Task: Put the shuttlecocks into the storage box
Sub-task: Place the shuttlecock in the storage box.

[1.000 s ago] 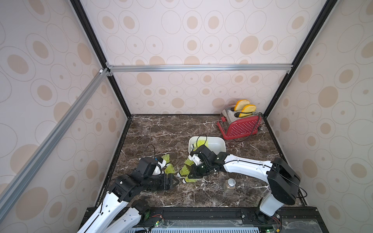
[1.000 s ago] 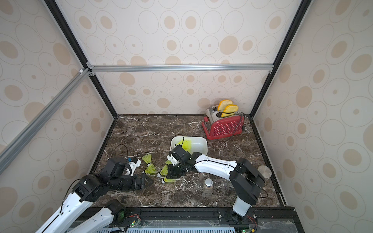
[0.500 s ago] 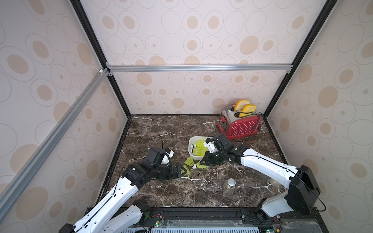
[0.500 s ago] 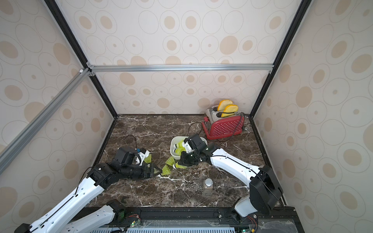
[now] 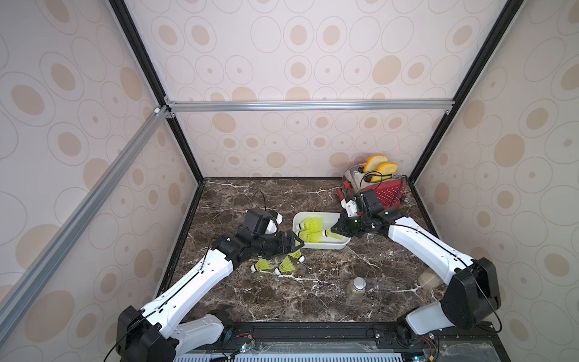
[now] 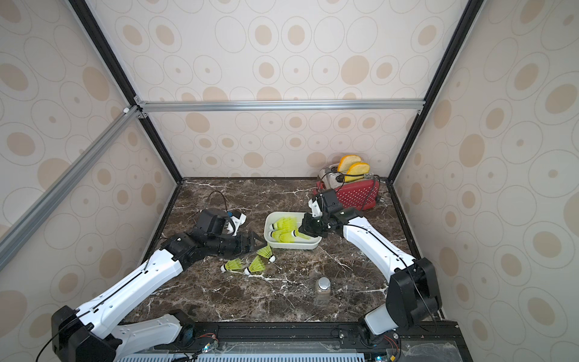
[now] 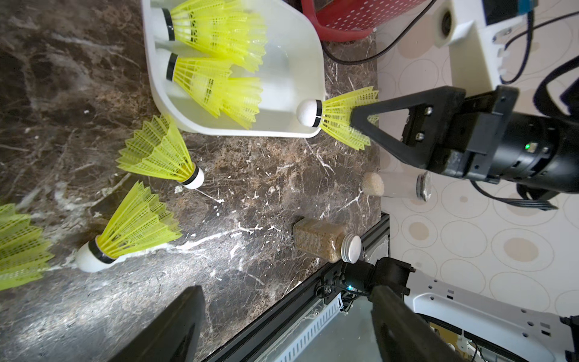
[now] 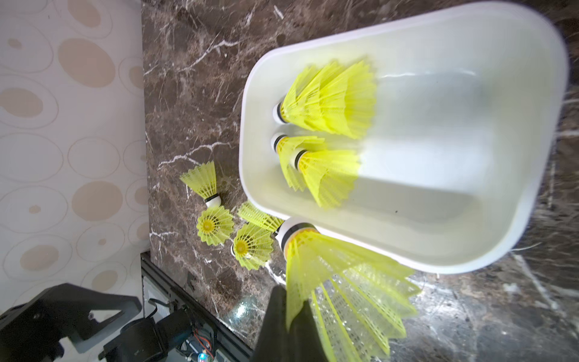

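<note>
1. The right gripper [image 5: 339,227] pinches one neon yellow-green plastic shuttlecock [image 5: 328,233] by its skirt at the right end of the shallow white plastic storage box [image 5: 326,246].
2. Inside, overlapping shuttlecocks [image 8: 329,100] defy counting.
3. The left gripper [image 5: 298,243], wide and empty, partly covers one of the loose shuttlecocks [image 5: 286,266] on the marble counter [image 5: 313,291].

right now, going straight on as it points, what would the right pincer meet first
Probably the storage box: the shuttlecock held in the right pincer pokes over its rim; depth is unclear.
</note>
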### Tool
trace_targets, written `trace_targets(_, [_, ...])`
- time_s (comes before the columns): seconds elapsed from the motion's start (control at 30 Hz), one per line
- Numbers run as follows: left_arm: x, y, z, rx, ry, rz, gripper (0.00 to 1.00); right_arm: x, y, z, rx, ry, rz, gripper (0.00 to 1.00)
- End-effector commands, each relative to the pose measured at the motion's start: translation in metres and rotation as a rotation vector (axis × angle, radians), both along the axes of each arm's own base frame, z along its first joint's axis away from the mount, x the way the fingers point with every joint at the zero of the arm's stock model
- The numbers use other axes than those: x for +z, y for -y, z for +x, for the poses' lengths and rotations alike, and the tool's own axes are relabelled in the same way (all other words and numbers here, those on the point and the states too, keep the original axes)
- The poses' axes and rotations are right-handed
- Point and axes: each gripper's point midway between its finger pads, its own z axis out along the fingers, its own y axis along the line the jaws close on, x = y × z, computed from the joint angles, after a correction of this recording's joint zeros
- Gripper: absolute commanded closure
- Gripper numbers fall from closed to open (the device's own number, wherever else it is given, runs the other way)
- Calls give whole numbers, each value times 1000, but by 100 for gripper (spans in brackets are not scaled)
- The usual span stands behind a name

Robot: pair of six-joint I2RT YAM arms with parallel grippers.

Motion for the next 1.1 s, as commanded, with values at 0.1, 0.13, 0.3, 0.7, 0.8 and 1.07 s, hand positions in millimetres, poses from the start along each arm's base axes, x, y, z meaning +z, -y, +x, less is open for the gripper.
trace_targets(0.1, [24, 14, 25, -2, 69, -32, 14, -12, 15, 22, -33, -10, -57, 100])
trace_targets(0.13, [25, 16, 27, -2, 71, -32, 14, -14, 16, 25, -40, -11, -62, 100])
trace_targets(0.3, [23, 20, 36, 5, 70, -23, 14, -23, 19, 39, -61, -16, -85, 100])
trace_targets(0.7, [16, 24, 52, 28, 71, 2, 14, -42, 13, 72, -86, -22, -57, 100])
trace_targets(0.8, [16, 25, 54, 29, 71, 5, 14, -45, 13, 73, -88, -41, -55, 100])
trace_targets(1.07, [11, 23, 54, 28, 65, 17, 14, -50, 14, 51, -74, -114, -45, 100])
